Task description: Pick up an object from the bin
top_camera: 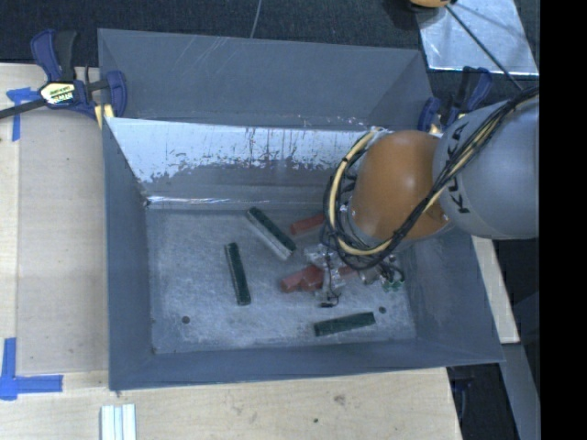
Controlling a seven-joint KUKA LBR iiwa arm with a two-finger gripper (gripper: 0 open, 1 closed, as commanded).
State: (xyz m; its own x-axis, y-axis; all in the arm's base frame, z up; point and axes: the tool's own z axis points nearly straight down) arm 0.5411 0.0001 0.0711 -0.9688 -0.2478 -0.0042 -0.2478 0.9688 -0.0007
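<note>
The bin is grey, its floor speckled pale and its back wall streaked with dark scratches. The left bar and the front bar are dark green; the back bar is grey with a dark green edge. The block is reddish brown. The arm's cover is orange, and its cables are yellow and black.

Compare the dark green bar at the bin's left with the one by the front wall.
The left bar runs front to back; the front bar lies crosswise. The left bar lies farther from the gripper; the front bar sits close by it. Both are dark green and slim.
</note>
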